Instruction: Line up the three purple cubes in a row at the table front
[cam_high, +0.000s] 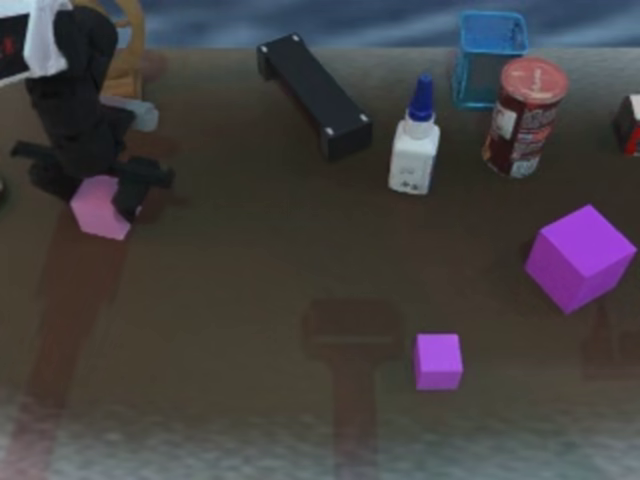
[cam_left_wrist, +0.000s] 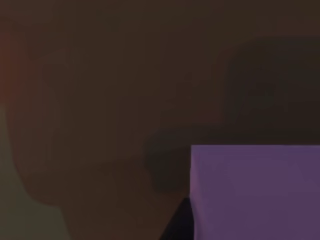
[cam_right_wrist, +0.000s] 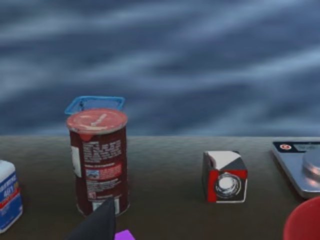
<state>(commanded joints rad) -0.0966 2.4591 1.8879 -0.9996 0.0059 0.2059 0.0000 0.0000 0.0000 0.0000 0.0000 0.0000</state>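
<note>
At the table's left, the left gripper grips the pale lilac-pink cube, its fingers closed against its sides. The small purple cube sits near the front centre, the large purple cube at right. Behind stand a black bar, glue bottle, red can and blue basket; nothing lies between the cubes. The right arm is out of the top view

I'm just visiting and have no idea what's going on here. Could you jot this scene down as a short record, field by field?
Left gripper: at the table's left, down at the pale lilac-pink cube
Right arm: not seen from above
Small purple cube: near the front, middle-right, standing free
Large purple cube: right side, standing free
Row: not yet formed
Clutter at the back: black bar, glue bottle, blue basket, red can
Table: dark brown
</note>
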